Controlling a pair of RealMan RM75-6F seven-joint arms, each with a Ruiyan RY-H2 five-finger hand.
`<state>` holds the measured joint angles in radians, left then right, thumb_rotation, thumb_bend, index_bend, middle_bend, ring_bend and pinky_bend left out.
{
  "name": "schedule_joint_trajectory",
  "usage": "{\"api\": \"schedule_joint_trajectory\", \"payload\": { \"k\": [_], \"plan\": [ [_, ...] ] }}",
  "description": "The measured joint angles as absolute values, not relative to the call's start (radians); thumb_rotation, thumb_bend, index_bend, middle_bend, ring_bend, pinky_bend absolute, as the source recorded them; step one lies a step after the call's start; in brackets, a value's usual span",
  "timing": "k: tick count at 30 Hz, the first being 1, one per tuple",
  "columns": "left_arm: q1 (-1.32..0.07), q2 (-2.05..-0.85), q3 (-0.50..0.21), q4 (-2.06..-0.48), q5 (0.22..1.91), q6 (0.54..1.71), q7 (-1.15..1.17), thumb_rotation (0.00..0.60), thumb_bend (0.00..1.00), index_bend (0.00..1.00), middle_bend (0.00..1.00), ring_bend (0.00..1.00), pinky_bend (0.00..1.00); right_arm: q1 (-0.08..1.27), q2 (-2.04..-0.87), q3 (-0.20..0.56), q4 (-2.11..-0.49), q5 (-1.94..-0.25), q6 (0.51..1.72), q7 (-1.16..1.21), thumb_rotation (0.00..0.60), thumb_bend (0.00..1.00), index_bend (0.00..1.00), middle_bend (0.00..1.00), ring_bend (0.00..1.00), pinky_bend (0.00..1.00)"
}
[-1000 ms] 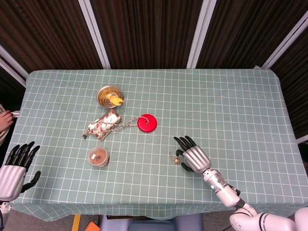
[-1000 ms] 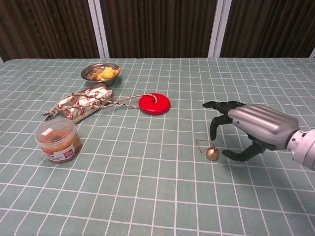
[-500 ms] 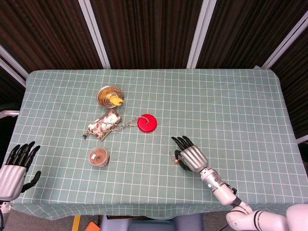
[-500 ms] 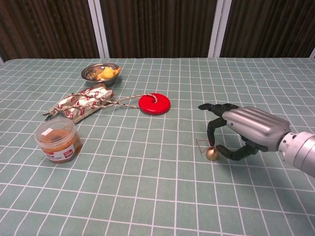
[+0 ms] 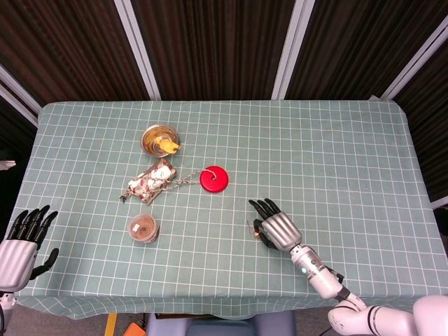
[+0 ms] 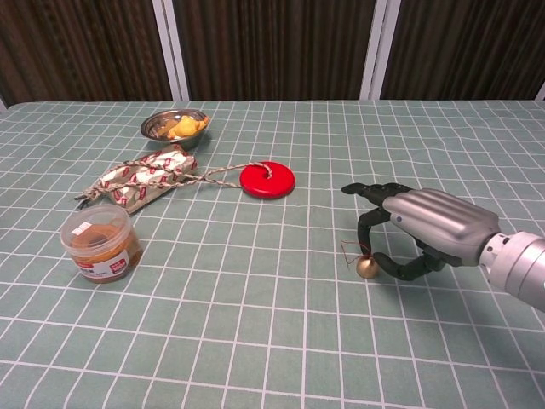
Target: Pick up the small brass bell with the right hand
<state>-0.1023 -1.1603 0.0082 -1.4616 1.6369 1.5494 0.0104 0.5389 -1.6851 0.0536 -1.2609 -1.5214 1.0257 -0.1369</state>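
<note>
Now the right hand [image 6: 417,232] pinches the upright brass bell [image 6: 367,267], its loop on top.

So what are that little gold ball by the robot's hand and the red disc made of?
The bell looks like polished brass: yellow metal with a bright glint. The red disc seems glossy plastic or painted wood; its even sheen leaves that open. The right hand appears grey metal with black fingers.

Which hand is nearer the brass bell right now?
Right. The right hand is at the brass bell, fingers curled around it; the left hand sits at the table's far left edge.
</note>
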Motion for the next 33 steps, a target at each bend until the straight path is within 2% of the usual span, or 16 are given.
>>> {"api": "schedule_joint_trajectory", "payload": {
  "k": [11,21,33],
  "plan": [
    [-0.102,-1.158,0.009,-1.464,1.636,1.548,0.013,0.600,0.40,0.00,0.00,0.00,0.00,0.538,-1.696,0.039,-1.250,-1.524,1.044,-0.144,0.600,0.59,0.62,0.08,0.00,0.00],
    [-0.101,-1.157,0.009,-1.466,1.637,1.550,0.012,0.600,0.40,0.00,0.00,0.00,0.00,0.534,-1.719,0.042,-1.231,-1.533,1.088,-0.148,0.600,0.59,0.78,0.17,0.00,0.00],
    [-0.101,-1.157,0.009,-1.466,1.640,1.553,0.011,0.600,0.40,0.00,0.00,0.00,0.00,0.534,-1.707,0.059,-1.295,-1.550,1.141,-0.119,0.600,0.59,0.81,0.18,0.00,0.00]
  ]
}}
